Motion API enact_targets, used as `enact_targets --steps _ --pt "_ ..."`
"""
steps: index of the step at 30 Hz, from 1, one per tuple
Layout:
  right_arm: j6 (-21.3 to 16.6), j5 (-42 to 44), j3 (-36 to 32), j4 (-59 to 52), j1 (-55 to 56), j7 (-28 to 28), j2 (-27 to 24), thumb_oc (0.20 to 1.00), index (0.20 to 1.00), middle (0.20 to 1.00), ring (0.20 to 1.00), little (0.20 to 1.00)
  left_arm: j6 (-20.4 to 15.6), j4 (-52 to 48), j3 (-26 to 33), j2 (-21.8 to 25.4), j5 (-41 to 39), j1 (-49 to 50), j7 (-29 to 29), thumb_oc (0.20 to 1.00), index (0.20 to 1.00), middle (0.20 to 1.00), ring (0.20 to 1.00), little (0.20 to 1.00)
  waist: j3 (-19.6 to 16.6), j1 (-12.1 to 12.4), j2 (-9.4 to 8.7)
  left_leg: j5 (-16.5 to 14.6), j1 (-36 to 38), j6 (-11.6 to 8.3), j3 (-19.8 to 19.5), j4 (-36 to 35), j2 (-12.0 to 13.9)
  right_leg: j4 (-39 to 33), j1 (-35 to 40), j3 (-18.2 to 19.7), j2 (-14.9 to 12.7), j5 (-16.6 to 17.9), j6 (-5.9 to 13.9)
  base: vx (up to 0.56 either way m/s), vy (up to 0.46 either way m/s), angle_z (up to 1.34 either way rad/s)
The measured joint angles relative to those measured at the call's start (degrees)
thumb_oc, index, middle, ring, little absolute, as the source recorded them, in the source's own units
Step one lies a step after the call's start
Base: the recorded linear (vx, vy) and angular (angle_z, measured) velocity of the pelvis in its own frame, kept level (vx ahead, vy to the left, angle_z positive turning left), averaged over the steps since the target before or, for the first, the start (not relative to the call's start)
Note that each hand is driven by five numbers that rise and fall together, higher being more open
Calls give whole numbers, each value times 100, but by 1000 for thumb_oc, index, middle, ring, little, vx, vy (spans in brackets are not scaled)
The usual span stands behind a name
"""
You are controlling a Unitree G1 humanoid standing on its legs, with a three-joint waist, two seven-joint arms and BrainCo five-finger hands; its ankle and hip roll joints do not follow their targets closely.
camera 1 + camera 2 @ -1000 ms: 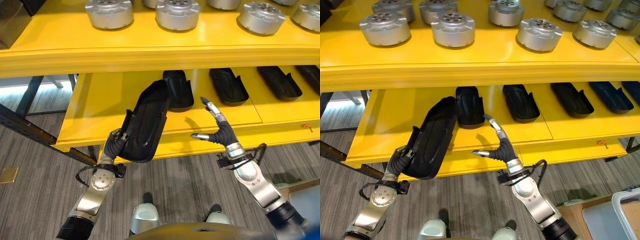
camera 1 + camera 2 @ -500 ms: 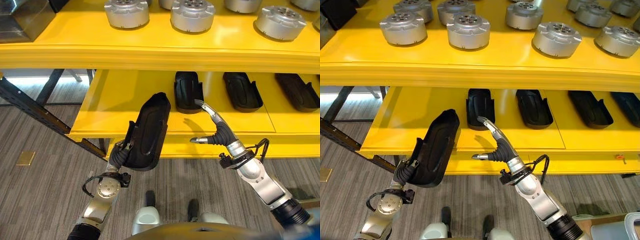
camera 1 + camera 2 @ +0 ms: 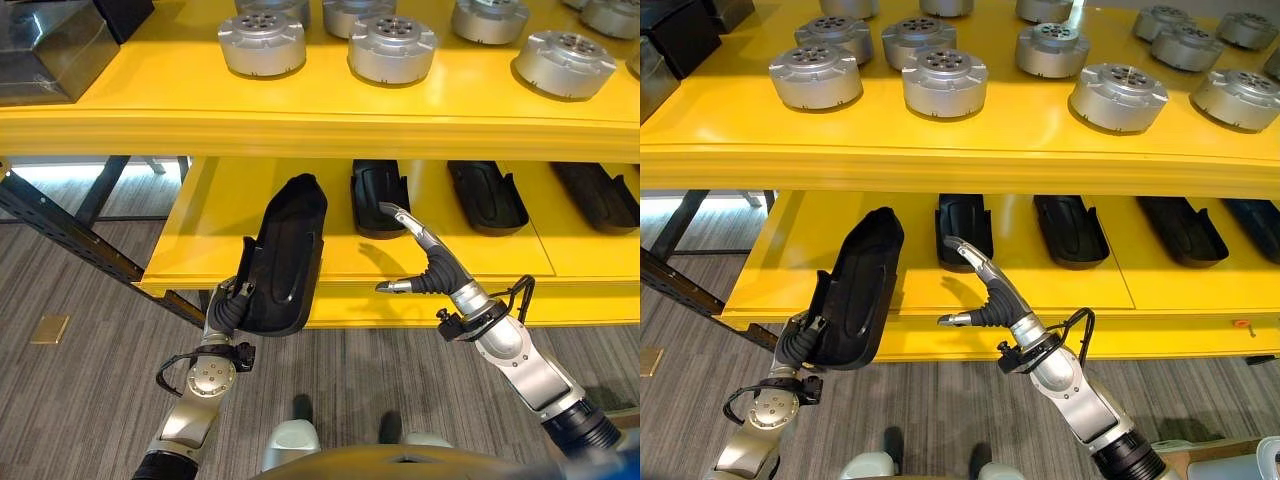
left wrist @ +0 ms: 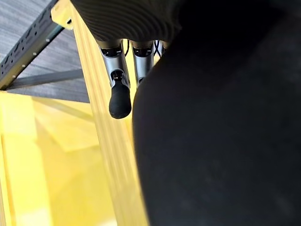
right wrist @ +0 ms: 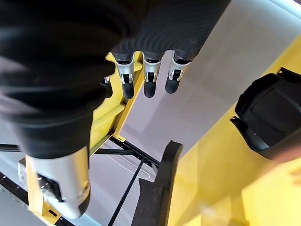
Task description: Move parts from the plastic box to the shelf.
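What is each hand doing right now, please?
Left hand: shut on the black tray-shaped part, held upright before the lower shelf.
Right hand: open, fingers straight, holding nothing.

The black part [image 3: 285, 255] hides some of the left robot hand [image 3: 232, 305] at lower left of the head views. At far right, the lower shelf [image 3: 1060, 290] and its last black tray [image 3: 1252, 215] are cut off by the frame edge.
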Motion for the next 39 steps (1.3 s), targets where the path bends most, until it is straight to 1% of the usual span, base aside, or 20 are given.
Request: enact_targets --steps 4,5,6,7,8,9,10,12,13,14,16,18,19,22,23,25,29,32,36,39 --pt "-3 132 -130 -20 -46 -382 2 1000 1000 1000 1000 1000 11 36 79 1 -60 -82 399 200 200 200 200 200 56 -152 92 -40 -89 -23 64 139 59 636 -348 -11 -3 -282 -49 -60 -174 -11" --pt "-2 134 -226 -70 -48 -456 -1 1000 1000 1000 1000 1000 10 42 80 -14 -69 -143 510 200 200 200 200 200 72 -153 103 -160 -279 -110 66 470 99 1004 -581 -32 -56 -450 -162 -77 -80 -11" --pt "-11 145 -357 -149 -136 -587 8 1000 1000 1000 1000 1000 0 127 92 28 -195 -311 576 200 200 200 200 200 148 -71 44 -357 -920 -371 45 1693 155 1837 -1102 -185 -247 -787 -348 -5 188 -33" --pt "-12 152 -471 -182 -136 -620 -5 1000 1000 1000 1000 1000 13 270 70 -75 -280 -405 659 200 200 200 200 200 266 -35 81 -245 -1331 -394 18 2687 292 1811 -988 -135 -383 -831 -457 44 295 -31" --pt "-11 154 -590 -224 -95 -615 -13 1000 1000 1000 1000 1000 14 327 69 -171 -291 -386 669 200 200 200 200 200 279 -170 173 -400 -1308 -295 4 2668 420 1702 -873 -201 -395 -745 -338 106 519 -12" --pt "-11 166 -701 -250 -98 -610 -3 1000 1000 1000 1000 1000 14 374 70 -193 -310 -384 668 200 200 200 200 200 271 -296 255 -407 -1231 -286 25 2387 599 1671 -845 -284 -369 -752 -335 89 443 12" --pt "-11 279 -882 -294 -50 -595 -26 1000 1000 1000 1000 1000 -15 424 59 -219 -339 -398 660 200 200 200 200 200 259 -477 333 -354 -1062 -358 4 1742 895 1751 -879 -170 -361 -795 -324 90 499 7" --pt "52 573 -1052 -219 60 -569 -44 1000 1000 1000 1000 1000 -56 557 47 -228 -461 -337 623 200 200 200 200 200 243 -651 431 -151 -684 -583 -105 887 1513 2030 -1085 18 -373 -894 -311 57 421 -31" --pt "52 724 -1082 -226 125 -540 -123 1000 1000 1000 1000 1000 -58 608 35 -245 -500 -363 604 200 200 200 200 200 263 -717 455 -126 -655 -592 -95 782 1755 2189 -1222 97 -405 -952 -286 91 511 -63" --pt "55 966 -1031 -210 177 -324 -247 1000 1000 1000 1000 1000 -67 699 31 -366 -533 -400 563 200 200 200 200 200 290 -839 440 -149 -493 -578 88 579 1696 2346 -1369 335 -586 -922 -202 78 469 -53" --pt "55 1010 -992 -214 207 -133 -386 1000 1000 1000 1000 1000 -67 743 -110 -517 -547 -554 530 200 200 200 200 200 313 -892 503 -116 -305 -531 415 437 1379 2334 -1345 348 -710 -851 -92 -4 289 -31" --pt "40 1146 -930 -307 228 4 -578 1000 1000 1000 1000 1000 -147 744 -276 -674 -542 -671 522 200 200 200 200 200 305 -922 795 65 -199 -274 543 546 955 2321 -1274 251 -668 -784 82 -28 144 1" --pt "22 1211 -909 -287 302 63 -416 1000 1000 1000 1000 1000 -174 767 -277 -631 -542 -762 502 200 200 200 200 200 336 -913 682 55 -114 -538 586 465 869 2363 -1240 269 -774 -819 213 -11 147 19" --pt "-10 1249 -913 -364 467 157 -251 1000 1000 1000 1000 1000 -187 759 -244 -517 -542 -843 522 200 200 200 200 200 343 -766 212 21 -155 -419 625 335 439 2064 -1206 284 -1168 -626 423 2 63 13" --pt "-9 1260 -924 -365 438 134 -144 1000 1000 1000 1000 1000 -158 758 -250 -421 -539 -790 530 200 200 200 200 200 319 -742 149 24 -192 -370 619 347 382 1852 -1105 257 -1208 -482 442 30 13 7" --pt "-32 1825 -916 -411 371 163 122 1000 1000 1000 1000 1000 -136 726 -254 -284 -473 -607 561 200 200 200 200 200 308 -518 60 -4 -148 -327 579 372 361 1242 -751 89 -1178 -175 560 23 -28 12" --pt "-43 2267 -1044 -414 342 255 328 1000 1000 1000 1000 1000 -127 469 -235 -274 -429 -283 760 200 200 200 200 200 393 -459 39 27 -128 -396 555 320 542 713 -468 -87 -911 48 520 -35 -73 0" --pt "-56 2256 -1027 -414 245 264 327 1000 1000 1000 1000 1000 -127 407 -243 -328 -425 -405 782 200 200 200 200 200 500 -453 -39 64 -228 -454 550 352 692 693 -546 -86 -765 74 486 -33 -98 -7" --pt "-117 2113 -1034 -415 -186 75 121 1000 1000 1000 1000 1000 -126 438 -252 -553 -545 -665 749 200 200 200 200 200 753 -343 -18 -1 -365 -527 531 573 867 852 -690 -81 -642 -13 386 12 -64 -6" --pt "-169 1513 -1038 -416 -416 -55 -87 1000 1000 1000 1000 1000 -126 633 -257 -568 -543 -857 803 200 200 200 200 200 837 -300 -41 -42 -421 -519 536 676 883 1128 -860 -12 -656 -106 354 45 8 -6"
